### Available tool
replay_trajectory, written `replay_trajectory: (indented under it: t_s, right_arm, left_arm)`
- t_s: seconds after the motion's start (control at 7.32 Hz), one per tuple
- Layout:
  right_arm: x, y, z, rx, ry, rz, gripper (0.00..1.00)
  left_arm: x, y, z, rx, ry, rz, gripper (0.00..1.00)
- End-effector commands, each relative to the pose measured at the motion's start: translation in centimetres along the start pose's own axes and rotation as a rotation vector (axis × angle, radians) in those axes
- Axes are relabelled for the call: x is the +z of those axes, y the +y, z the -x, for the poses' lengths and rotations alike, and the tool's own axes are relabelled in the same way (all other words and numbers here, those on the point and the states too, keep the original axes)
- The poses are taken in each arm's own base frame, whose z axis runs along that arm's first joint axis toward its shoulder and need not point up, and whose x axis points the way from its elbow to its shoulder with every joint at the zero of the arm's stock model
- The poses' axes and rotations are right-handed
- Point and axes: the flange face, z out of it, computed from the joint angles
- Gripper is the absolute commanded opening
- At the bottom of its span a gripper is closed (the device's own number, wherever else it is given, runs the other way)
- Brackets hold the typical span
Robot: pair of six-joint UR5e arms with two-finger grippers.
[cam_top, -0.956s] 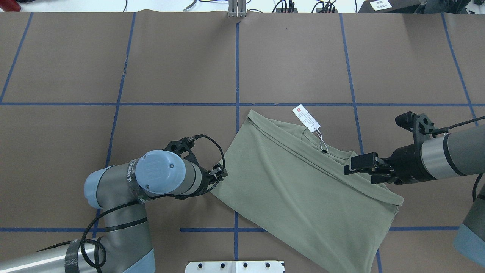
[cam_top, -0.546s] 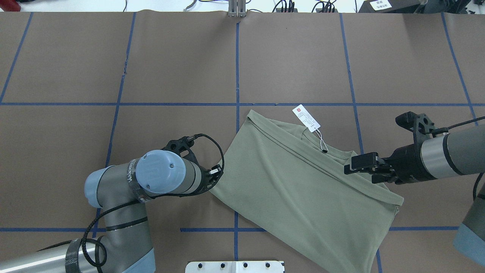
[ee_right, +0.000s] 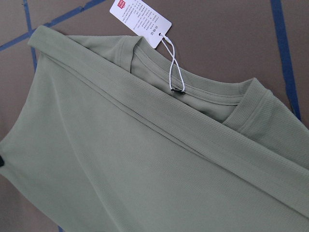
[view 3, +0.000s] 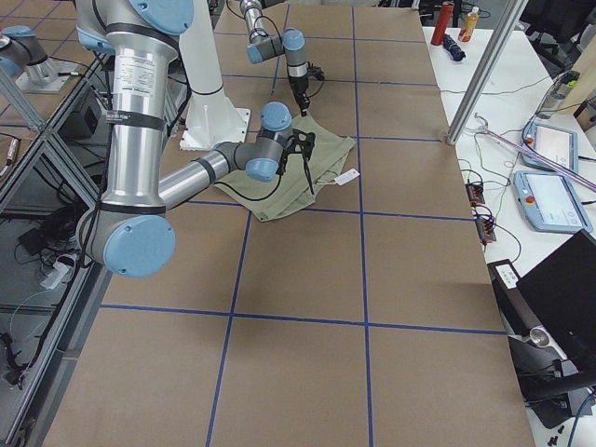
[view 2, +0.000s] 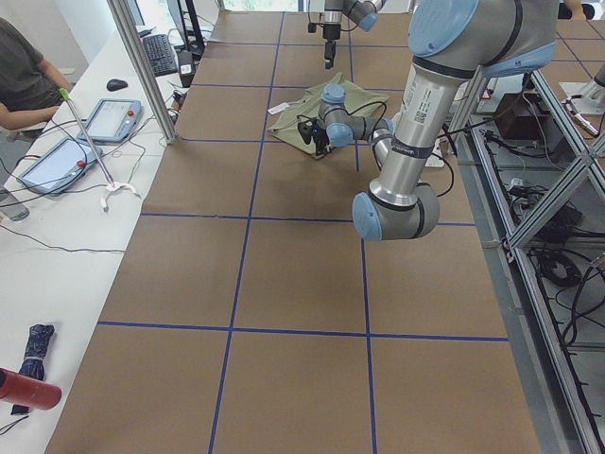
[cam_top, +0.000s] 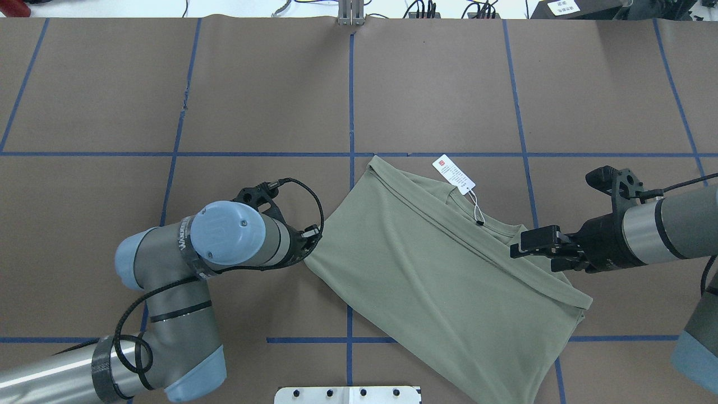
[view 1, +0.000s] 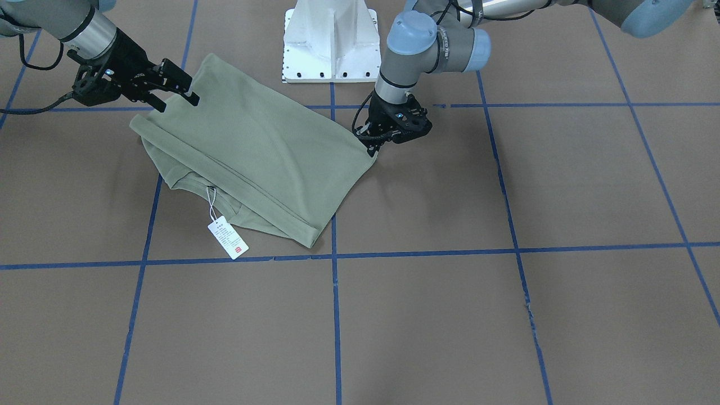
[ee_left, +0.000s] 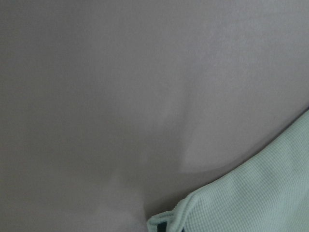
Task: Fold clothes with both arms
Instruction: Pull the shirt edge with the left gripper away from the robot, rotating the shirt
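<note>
The big brown paper-covered worktop (cam_top: 449, 84) with blue tape lines (cam_top: 350, 101) is carrying everything. A white metal base (view 1: 332, 39) is standing at the middle of its near edge, on the robot's side.

Two grey-and-silver robot arms with light-blue caps are reaching over the worktop. The left arm (cam_top: 185, 264) is coming in from the near left corner and bending toward the middle. The right arm (cam_top: 673, 224) is coming in from the right edge and lying almost level.

The pale sage-green long-sleeved knit shirt (cam_top: 426, 269) is lying folded on the worktop. It is sitting on the right half, close to the near edge, and slanting across the tape lines. Its round collar (ee_right: 227, 104) is pointing toward the far edge.

The black two-finger left hand (view 1: 372, 147) is pointing down and clenching the shirt's corner that is nearest the middle of the worktop. In the left wrist view that corner is showing low in the picture, with bare worktop around it.

The black two-finger right hand (cam_top: 533, 253) is hovering over the shirt's folded edge, just beside the collar. Its fingers are spread apart and are grasping nothing.

The white paper hang tag (cam_top: 453, 174) with a small red mark is lying flat on the worktop, just past the collar toward the far edge. A thin white string (ee_right: 171, 67) is tying it to the collar.
</note>
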Motion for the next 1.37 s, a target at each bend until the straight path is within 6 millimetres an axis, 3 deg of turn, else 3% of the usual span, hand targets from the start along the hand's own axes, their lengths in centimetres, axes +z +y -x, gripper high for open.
replay_trajectory:
  t_s: [0.0,0.27,0.55,0.82,1.09,1.23]
  right_arm:
    - [0.0,0.0,0.1,-0.001,-0.001,0.000,1.00]
    - [0.1,-0.1,0.1,-0.002,-0.002,-0.002,1.00]
    - [0.1,-0.4,1.1,-0.011,-0.019,-0.012,1.00]
    - [0.2,-0.5,1.2,-0.010,-0.020,-0.018,1.00]
    - [0.3,-0.5,1.3,-0.011,-0.021,-0.017,1.00]
    - [0.3,-0.5,1.3,-0.012,-0.019,-0.018,1.00]
  left_arm:
    - [-1.9,-6.8,-0.3,0.058,-0.008,-0.090,0.00]
    - [-2.6,-12.3,-1.4,0.091,0.000,-0.156,0.00]
    - [0.1,-18.4,-3.4,0.145,0.032,-0.216,0.00]
    - [0.9,-24.1,-5.7,0.206,0.018,-0.323,0.00]
    - [4.3,-26.9,-9.2,0.257,0.092,-0.362,0.00]
    - [4.9,-27.9,-11.9,0.275,0.101,-0.435,0.00]
